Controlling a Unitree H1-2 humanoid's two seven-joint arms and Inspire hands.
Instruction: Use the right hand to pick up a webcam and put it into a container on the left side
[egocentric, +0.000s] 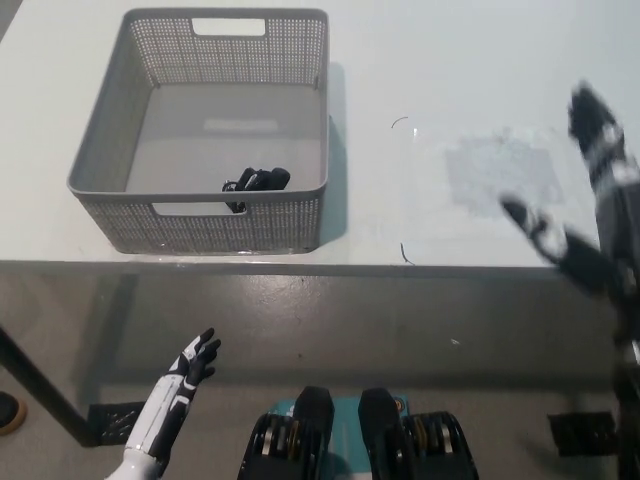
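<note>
A black webcam (256, 183) lies inside the grey perforated basket (130, 130), near its front wall. My black right hand (590, 215) is at the far right edge of the picture, over the table's front right part, motion-blurred, with its fingers spread and nothing in it. It is far from the basket. My white left hand (190, 365) rests low at the lower left, below the table edge, fingers apart and holding nothing.
The basket stands on a white table (430, 70) whose front edge runs across the middle of the picture. A faint smudge (500, 170) and thin dark marks (405, 255) show on the tabletop right of the basket. Grey floor lies below.
</note>
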